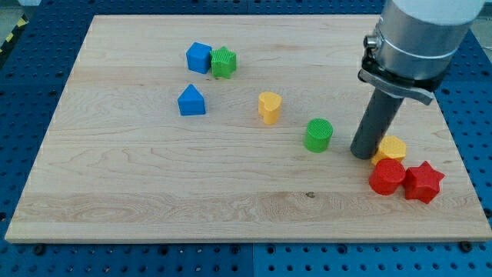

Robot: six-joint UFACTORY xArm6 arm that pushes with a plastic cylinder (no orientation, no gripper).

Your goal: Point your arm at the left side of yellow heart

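Observation:
The yellow heart (269, 106) stands near the middle of the wooden board (154, 185). My tip (361, 153) is at the view's right, well to the right of the heart and a little lower. A green cylinder (317, 135) lies between the heart and my tip. My tip sits just left of a yellow block (393, 147) and looks to be touching it or nearly so. The arm's grey body comes down from the view's top right.
A blue cube (198, 58) touches a green block (224, 62) at the upper left of centre. A blue house-shaped block (191, 101) lies below them. A red block (387, 177) and a red star (423, 182) sit at the lower right.

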